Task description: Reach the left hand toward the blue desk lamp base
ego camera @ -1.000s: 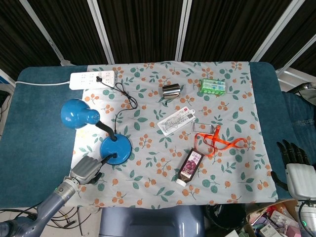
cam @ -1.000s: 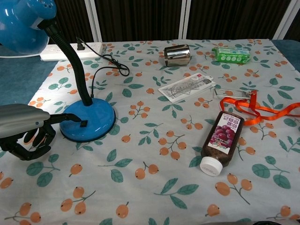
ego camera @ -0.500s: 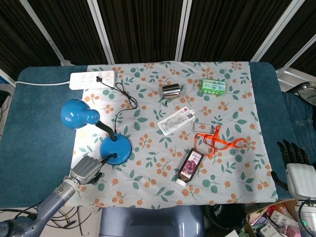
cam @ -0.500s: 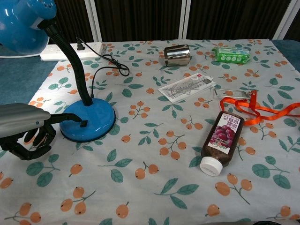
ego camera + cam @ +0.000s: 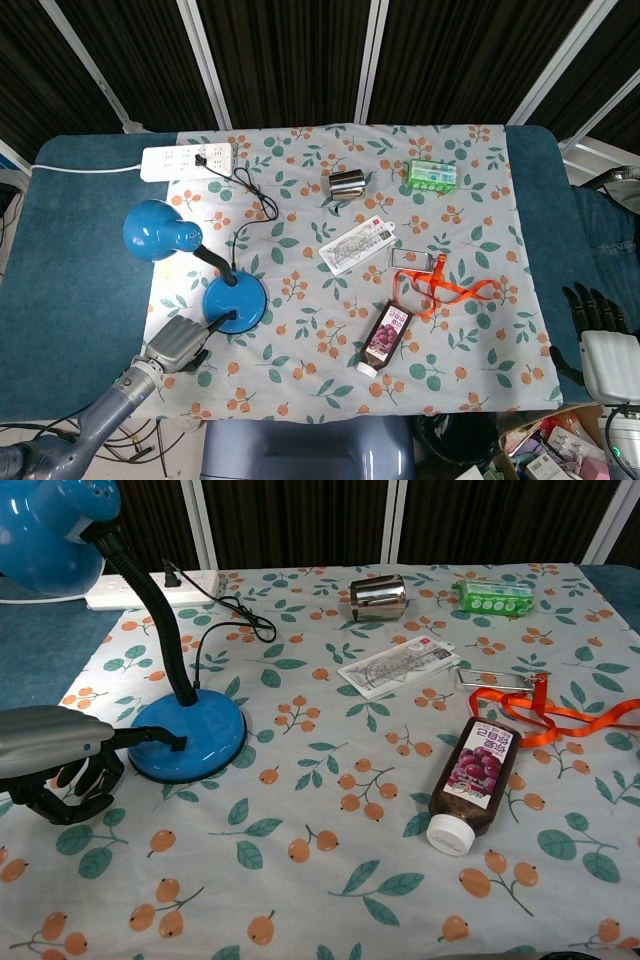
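The blue desk lamp stands on the left of the floral cloth, its round base (image 5: 236,299) (image 5: 195,738) under a black gooseneck and its blue shade (image 5: 152,231) leaning left. My left hand (image 5: 178,342) (image 5: 62,760) lies at the table's front left, just left of the base. One finger stretches out onto the base's near-left rim by the black switch, and the other fingers are curled under, holding nothing. My right hand (image 5: 598,318) hangs off the table's right edge, low down, fingers straight and apart, empty.
A white power strip (image 5: 189,160) at the back left feeds the lamp's black cord (image 5: 255,195). A steel cup (image 5: 346,185), a green box (image 5: 431,175), a card packet (image 5: 360,245), an orange lanyard (image 5: 450,290) and a dark bottle (image 5: 386,337) lie to the right of the lamp.
My left hand has edged slightly right, and its stretched finger now reaches further onto the lamp base beside the switch. The right hand has not moved.
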